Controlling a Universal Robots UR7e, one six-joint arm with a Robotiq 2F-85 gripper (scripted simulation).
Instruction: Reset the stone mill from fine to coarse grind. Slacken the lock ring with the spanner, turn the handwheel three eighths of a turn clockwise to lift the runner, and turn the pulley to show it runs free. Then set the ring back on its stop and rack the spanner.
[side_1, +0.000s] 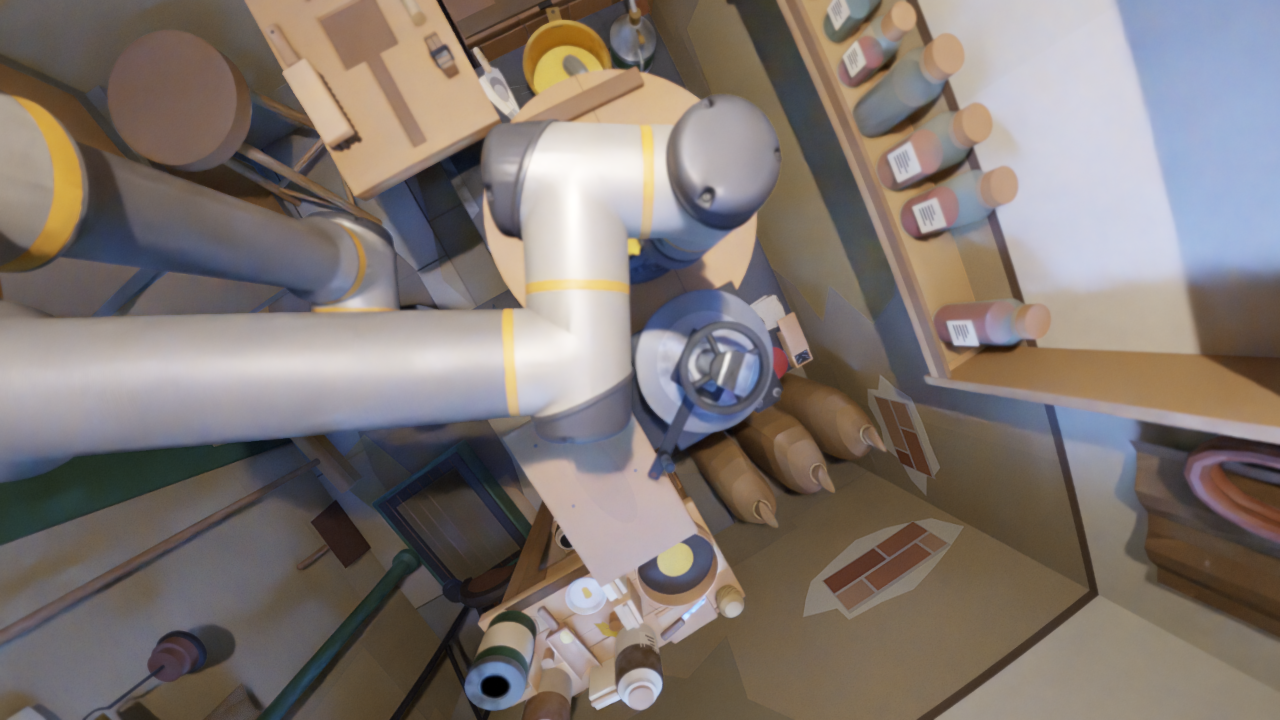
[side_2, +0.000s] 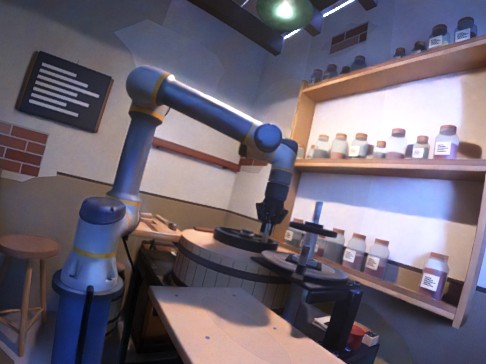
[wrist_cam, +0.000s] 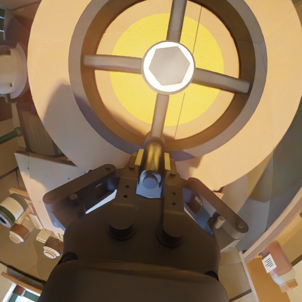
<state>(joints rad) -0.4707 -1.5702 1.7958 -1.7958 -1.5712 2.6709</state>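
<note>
The dark spoked pulley (wrist_cam: 166, 73) lies flat on the round millstone top (side_2: 220, 250), over a yellow centre, with a hexagonal hub (wrist_cam: 168, 66). My gripper (wrist_cam: 152, 164) is at the pulley's near rim, and its fingers are closed on the upright knob (wrist_cam: 152, 157) there. Beside the stone stands the handwheel (side_1: 719, 365) on its post, above a grey disc (side_2: 305, 265). The spanner (side_1: 673, 437) sticks out from under the handwheel toward the bench, at the lock ring. The arm hides the pulley from the overhead side camera.
Behind the mill, shelves carry labelled jars (side_2: 395, 145). A wooden bench (side_2: 230, 320) stands in front. Sacks (side_1: 779, 443) lie by the handwheel stand. A tool board (side_1: 367, 81) and a stool (side_2: 22, 250) stand on the far side.
</note>
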